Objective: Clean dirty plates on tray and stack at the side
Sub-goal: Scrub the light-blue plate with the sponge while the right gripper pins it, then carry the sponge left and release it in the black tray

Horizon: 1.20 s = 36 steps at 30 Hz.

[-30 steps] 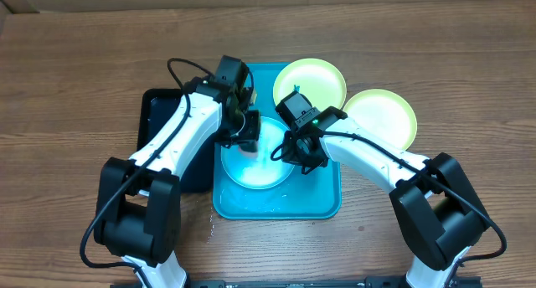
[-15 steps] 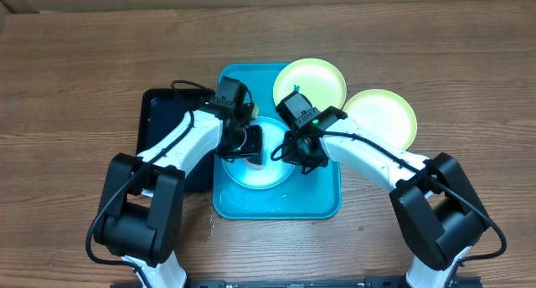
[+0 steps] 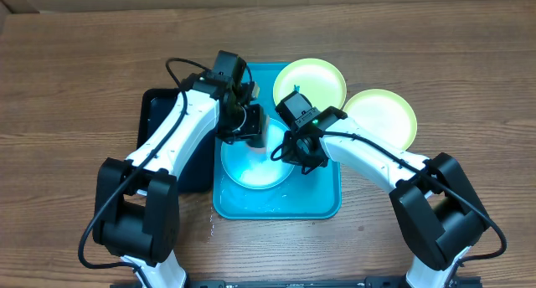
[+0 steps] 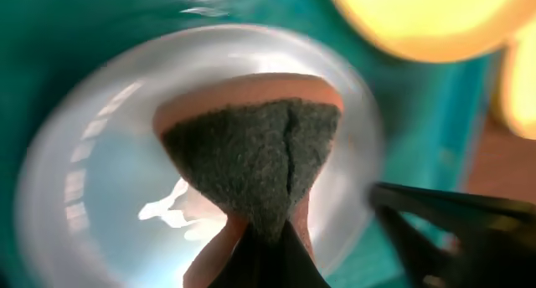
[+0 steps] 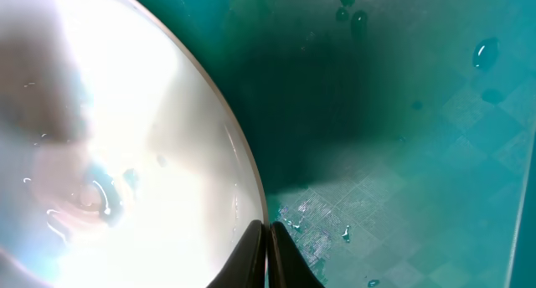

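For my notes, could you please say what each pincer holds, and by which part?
Left pincer: sponge, pinched where it narrows. Right pincer: light blue plate, by its rim.

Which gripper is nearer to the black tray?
Left. The left gripper, holding a sponge, is over the top edge of the light blue plate, right of the black tray; the right gripper pinches its right rim, farther off.

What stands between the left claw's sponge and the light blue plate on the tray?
Nothing visible. The sponge, pinched in the left claw, hangs directly over the plate; the right claw only grips its rim.
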Each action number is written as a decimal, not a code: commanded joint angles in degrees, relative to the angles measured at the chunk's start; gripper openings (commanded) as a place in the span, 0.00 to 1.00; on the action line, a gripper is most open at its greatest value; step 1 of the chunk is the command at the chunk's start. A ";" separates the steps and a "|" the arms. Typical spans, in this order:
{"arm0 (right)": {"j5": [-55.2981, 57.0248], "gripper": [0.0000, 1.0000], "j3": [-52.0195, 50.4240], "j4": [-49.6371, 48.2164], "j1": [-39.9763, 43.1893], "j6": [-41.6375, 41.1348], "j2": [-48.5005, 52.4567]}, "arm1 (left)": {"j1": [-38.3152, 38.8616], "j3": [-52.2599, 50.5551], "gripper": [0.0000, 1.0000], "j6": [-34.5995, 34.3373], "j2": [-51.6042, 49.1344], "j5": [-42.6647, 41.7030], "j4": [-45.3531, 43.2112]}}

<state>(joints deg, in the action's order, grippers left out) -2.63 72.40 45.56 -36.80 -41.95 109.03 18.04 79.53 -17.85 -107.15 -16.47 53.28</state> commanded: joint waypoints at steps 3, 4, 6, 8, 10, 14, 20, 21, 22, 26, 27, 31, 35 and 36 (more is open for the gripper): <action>-0.28 0.04 -0.15 -0.31 -0.26 0.17 0.39 | 1.46 -4.11 0.04 0.52 0.13 11.63 -0.02; -0.28 0.04 -0.15 -0.28 -0.28 0.17 0.39 | 1.51 -5.20 0.04 0.17 0.02 12.00 -0.44; -0.28 0.04 -0.15 -0.26 -0.26 0.20 0.39 | 1.49 -7.61 0.04 -1.01 -0.37 12.83 -1.29; -0.28 0.04 -0.15 -0.26 -0.26 0.20 0.39 | 1.49 -10.29 0.04 -1.62 -0.46 13.68 -2.89; -0.28 0.04 -0.15 -0.26 -0.28 0.20 0.39 | 1.49 -12.66 0.04 -1.73 -0.46 13.86 -4.74; -0.28 0.04 -0.15 -0.31 -0.28 0.17 0.39 | 1.51 -15.58 0.04 -1.42 -0.46 6.38 -8.09; -0.26 0.04 -0.15 -0.31 -0.26 0.17 0.39 | 1.51 -15.61 0.04 -0.61 -0.42 -16.31 -14.99; -0.26 0.04 -0.15 -0.28 -0.26 0.20 0.39 | 1.49 -15.43 0.04 -0.61 -0.31 -19.30 -16.57; -0.26 0.04 -0.15 -0.26 -0.28 0.20 0.39 | 1.33 -14.97 0.04 -0.63 -0.26 -20.59 -17.40; -0.24 0.04 -0.15 -0.07 -0.26 0.20 0.39 | -0.52 -10.67 0.04 -0.98 0.81 -20.35 -15.37; -0.22 0.04 -0.15 0.00 -0.26 0.22 0.39 | -1.38 -9.14 0.04 -0.85 1.27 -19.21 -13.84; -0.20 0.04 -0.15 0.13 -0.26 0.20 0.39 | -6.01 -2.95 0.04 0.35 3.41 -12.48 -5.84; -0.20 0.04 -0.15 0.13 -0.26 0.20 0.39 | -11.87 1.79 0.04 3.74 5.14 -8.02 1.62; -0.20 0.04 -0.15 0.11 -0.26 0.20 0.39 | -13.55 2.54 0.04 4.00 5.53 -6.23 3.26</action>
<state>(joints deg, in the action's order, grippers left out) -2.24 72.40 45.84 -36.77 -42.00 109.03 8.62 78.63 -16.82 -105.16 -28.05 53.91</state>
